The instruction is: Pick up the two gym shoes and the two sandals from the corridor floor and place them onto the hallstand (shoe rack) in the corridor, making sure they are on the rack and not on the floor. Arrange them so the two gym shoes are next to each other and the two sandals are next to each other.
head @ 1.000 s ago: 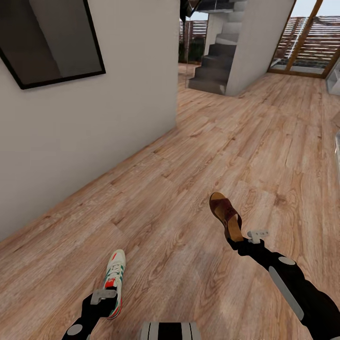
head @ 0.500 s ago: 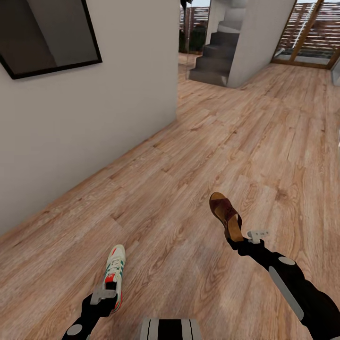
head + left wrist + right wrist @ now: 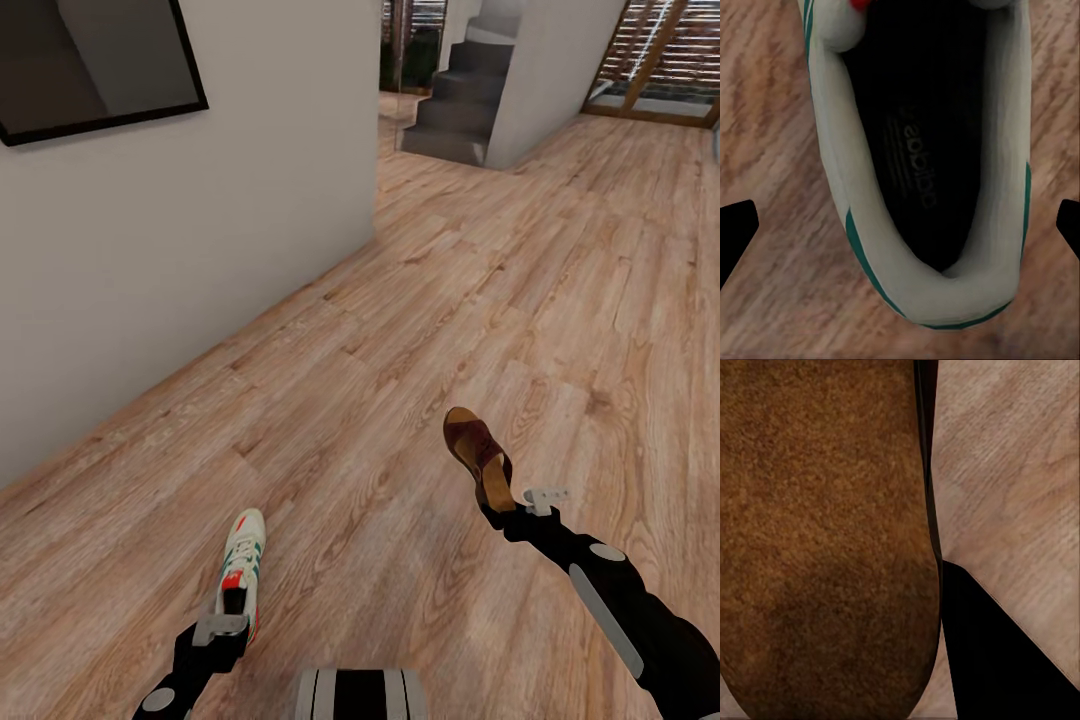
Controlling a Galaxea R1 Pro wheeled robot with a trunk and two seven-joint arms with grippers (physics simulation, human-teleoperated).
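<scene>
Corridor floor [image 3: 400,300], gym shoe on it, right pincers holding sandal [image 3: 478,455]

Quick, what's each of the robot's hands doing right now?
Left gripper: open around the sneaker.
Right gripper: shut on the sandal.

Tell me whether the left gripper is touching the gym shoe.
No. In the left wrist view the fingertips sit wide of the gym shoe, though the head view shows the left gripper overlapping its heel.
</scene>
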